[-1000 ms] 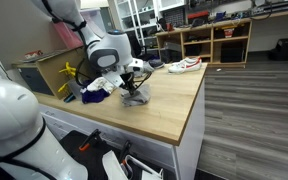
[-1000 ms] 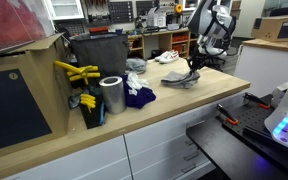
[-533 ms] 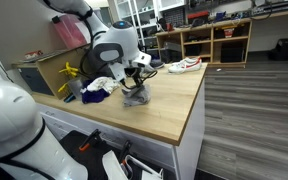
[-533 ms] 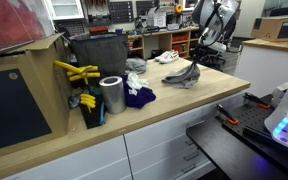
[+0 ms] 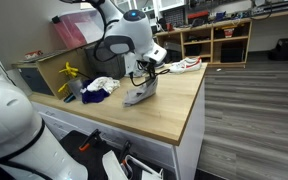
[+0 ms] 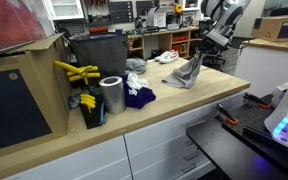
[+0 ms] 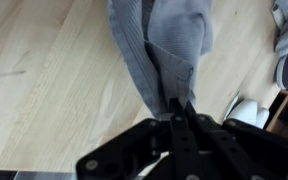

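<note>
A grey cloth (image 7: 164,45) hangs from my gripper (image 7: 177,108), whose black fingers are shut on its upper edge. In both exterior views the grey cloth (image 5: 140,90) (image 6: 192,72) is pulled up into a peak while its lower end still rests on the wooden benchtop (image 5: 174,110) (image 6: 174,105). The gripper (image 5: 151,68) (image 6: 206,52) is above the bench, over the cloth.
A pile of white and blue cloths (image 5: 99,88) (image 6: 136,93) lies nearby. A metal can (image 6: 111,95), yellow tools (image 6: 76,72) and a dark bin (image 6: 96,55) stand at one end. A pair of shoes sits on the far end of the benchtop. The bench edge is close.
The gripper has risen and moved away from the cloth pile, drawing the grey cloth up from a flat heap into a stretched peak.
</note>
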`<state>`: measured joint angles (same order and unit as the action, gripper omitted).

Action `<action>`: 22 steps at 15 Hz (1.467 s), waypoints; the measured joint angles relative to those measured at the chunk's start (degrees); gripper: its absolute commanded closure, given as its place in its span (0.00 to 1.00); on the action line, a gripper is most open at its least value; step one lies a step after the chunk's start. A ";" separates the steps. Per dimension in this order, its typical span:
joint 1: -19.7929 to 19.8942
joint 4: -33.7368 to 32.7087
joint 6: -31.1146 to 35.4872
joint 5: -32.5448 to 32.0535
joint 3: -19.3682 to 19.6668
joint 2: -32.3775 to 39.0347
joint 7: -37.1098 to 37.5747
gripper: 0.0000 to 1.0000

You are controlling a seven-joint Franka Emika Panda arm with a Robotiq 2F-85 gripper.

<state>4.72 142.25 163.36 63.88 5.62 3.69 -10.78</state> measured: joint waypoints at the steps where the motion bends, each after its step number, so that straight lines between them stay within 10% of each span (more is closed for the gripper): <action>1: 0.48 -0.63 0.06 1.41 0.49 0.11 0.00 0.99; 2: 0.96 -1.15 0.14 2.96 0.88 0.29 0.00 0.99; 3: 1.40 -1.61 0.24 4.74 1.27 0.60 0.00 0.71; 13: 0.68 -1.50 5.07 15.88 -1.30 2.76 -3.93 0.04; 22: -5.92 3.66 4.65 1.77 -7.03 4.33 -6.00 0.00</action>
<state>-1.19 145.91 168.01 65.65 -1.41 8.02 -16.78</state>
